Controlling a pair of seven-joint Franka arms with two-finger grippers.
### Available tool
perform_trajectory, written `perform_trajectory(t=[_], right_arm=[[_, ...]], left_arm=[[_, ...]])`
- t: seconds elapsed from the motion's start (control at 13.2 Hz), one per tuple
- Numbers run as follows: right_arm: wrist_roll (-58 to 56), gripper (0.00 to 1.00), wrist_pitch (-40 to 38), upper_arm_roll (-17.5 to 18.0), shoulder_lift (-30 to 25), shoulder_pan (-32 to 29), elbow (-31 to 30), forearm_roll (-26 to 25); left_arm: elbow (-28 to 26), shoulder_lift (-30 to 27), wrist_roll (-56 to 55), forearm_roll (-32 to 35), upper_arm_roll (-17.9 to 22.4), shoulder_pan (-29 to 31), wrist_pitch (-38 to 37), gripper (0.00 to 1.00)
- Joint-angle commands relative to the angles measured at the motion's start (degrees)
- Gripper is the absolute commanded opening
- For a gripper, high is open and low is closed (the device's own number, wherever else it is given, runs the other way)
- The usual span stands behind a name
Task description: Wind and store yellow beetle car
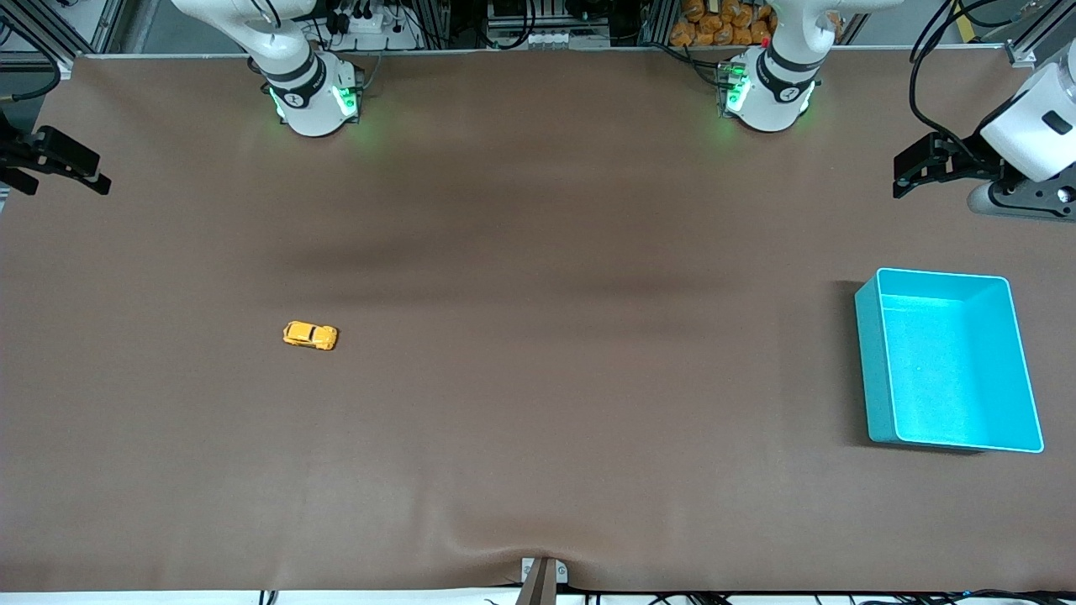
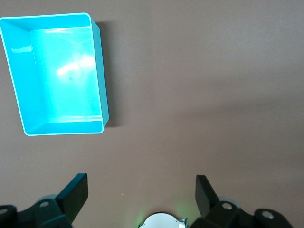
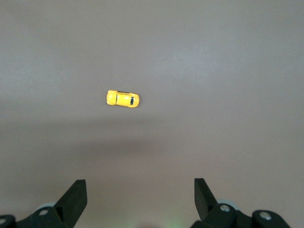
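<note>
Your front camera looks down from high across the table (image 1: 538, 470), facing both arm bases. Your left wrist camera looks straight down past its own fingers (image 2: 73, 194) and shares the turquoise bin (image 2: 102, 71) with it. Your right wrist camera, equally high, shares the yellow car (image 3: 122, 99).

Toward my left arm's end of the brown table (image 1: 538, 252) I see a turquoise bin (image 1: 874, 370), open-topped and standing upright with nothing in it. Orange packets (image 1: 723, 23) are heaped above the table's top edge.
</note>
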Motion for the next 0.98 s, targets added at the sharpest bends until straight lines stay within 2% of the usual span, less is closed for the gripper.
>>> perform_trajectory(t=[0.0,0.68,0.91], right_arm=[[0.9,1.00,2.0,0.1,-1.6,-0.8,-1.7,0.6],[0.7,1.00,3.1,0.1,-1.5,-0.7,-1.8,0.3],[0.4,1.00,3.1,0.5,-1.5,-0.1,-1.7,-2.3]], left_arm=[[0.3,-0.2,-0.1,-0.2,-0.2,0.1,-0.1,1.00],[0.2,-0.1,-0.1,-0.1,-0.2,0.1,-0.1,1.00],[0.2,-0.1,-0.1,-0.2,-0.2,0.1,-0.1,1.00]])
